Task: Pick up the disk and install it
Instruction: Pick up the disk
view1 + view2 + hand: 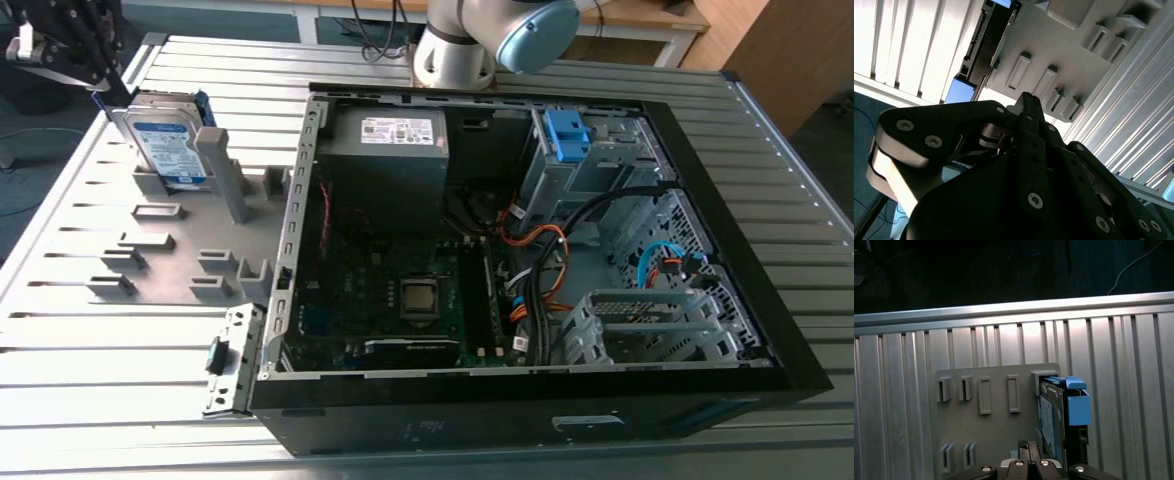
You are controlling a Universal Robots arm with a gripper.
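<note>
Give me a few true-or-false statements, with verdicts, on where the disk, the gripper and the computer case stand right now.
1. The disk stands on edge in the grey fixture, outside the computer case. True.
2. The gripper has lifted the disk clear of the fixture. False: in the first wrist view the disk sits in the fixture, beside the gripper.
3. The case's side panel is fitted. False: the case lies open, with the motherboard exposed.
4. A blue plastic clip sits inside the case. True.
5. The fixture lies on the exterior view's right of the case. False: it lies on the exterior view's left.
</note>
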